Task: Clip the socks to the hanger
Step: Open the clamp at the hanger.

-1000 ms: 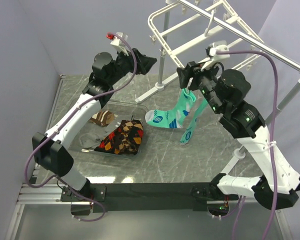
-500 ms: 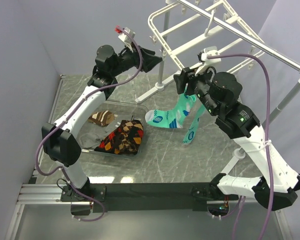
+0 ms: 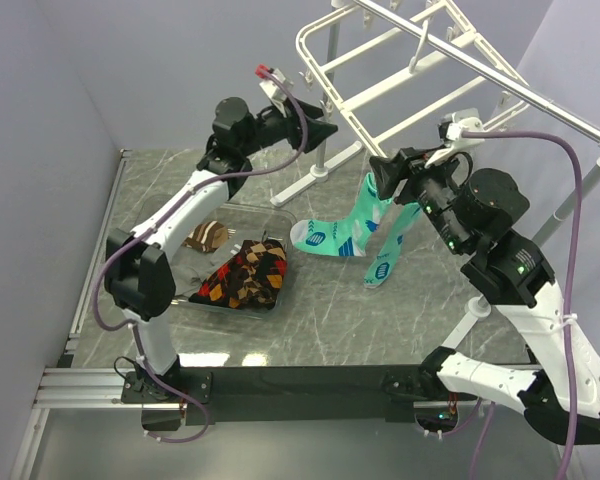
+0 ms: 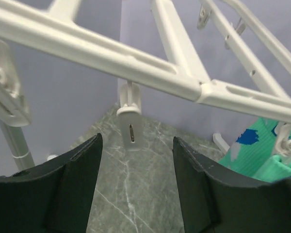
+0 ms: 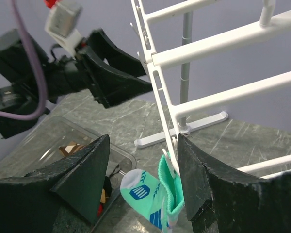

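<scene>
Tabletop (image 3: 330, 300): grey marbled surface. Purple walls (image 3: 40, 150) close its left and far edges. Bare marble shows between the tray and the arm bases, and to the right of the hanging socks.

Hanger (image 4: 136, 63): white barred frame, tilted, raised over the far right part of the tabletop. Its near rim corner sits between the two hands.

Pole stand (image 5: 185, 73): silver upright behind the hanger's corner, with its foot on the marble near the far wall.

Tray (image 3: 245, 222): clear plastic, left of centre, its near edge well apart from the arm bases.

Argyle socks (image 3: 245, 275): one spread in the tray's near right part. A smaller folded one lies at the tray's far left. Both are unclipped.

Mint-green socks (image 3: 375, 205): two hang from the hanger's near rim, just beside the right hand. Whether the toes touch the tabletop cannot be told.

Right hand (image 5: 143, 145): raised at the rim, fingers apart, gripping nothing. The rim and a clipped sock cuff show between them.

Left hand (image 4: 136, 145): raised under the hanger's corner bar near the pole, fingers apart with nothing between the pads.

Clip (image 4: 130, 128): a small white clip hangs from the bar, in line with the left hand's gap and untouched.
</scene>
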Action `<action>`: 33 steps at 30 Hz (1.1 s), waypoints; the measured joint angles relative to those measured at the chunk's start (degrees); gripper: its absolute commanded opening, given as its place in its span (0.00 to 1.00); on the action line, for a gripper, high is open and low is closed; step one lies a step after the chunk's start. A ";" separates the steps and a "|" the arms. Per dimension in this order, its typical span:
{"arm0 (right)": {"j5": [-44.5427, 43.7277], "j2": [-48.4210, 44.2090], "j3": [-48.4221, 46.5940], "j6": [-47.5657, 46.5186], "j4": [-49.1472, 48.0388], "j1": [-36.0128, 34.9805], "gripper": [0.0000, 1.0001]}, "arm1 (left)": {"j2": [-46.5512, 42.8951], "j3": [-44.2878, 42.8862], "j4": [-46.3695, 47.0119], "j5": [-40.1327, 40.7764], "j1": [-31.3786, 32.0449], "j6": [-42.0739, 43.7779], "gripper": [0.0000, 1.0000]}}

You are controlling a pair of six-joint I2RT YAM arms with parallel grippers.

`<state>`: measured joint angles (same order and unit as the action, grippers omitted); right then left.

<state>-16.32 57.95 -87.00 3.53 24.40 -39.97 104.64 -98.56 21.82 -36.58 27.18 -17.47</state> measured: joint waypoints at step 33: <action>-0.15 -6.12 7.67 2.21 -1.20 0.00 0.65 | 2.03 6.54 21.51 5.03 2.80 -6.38 0.39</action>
<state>-16.47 51.83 -79.33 5.74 23.20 -39.97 106.67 -92.03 43.33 -31.55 29.98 -23.86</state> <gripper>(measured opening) 0.648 0.406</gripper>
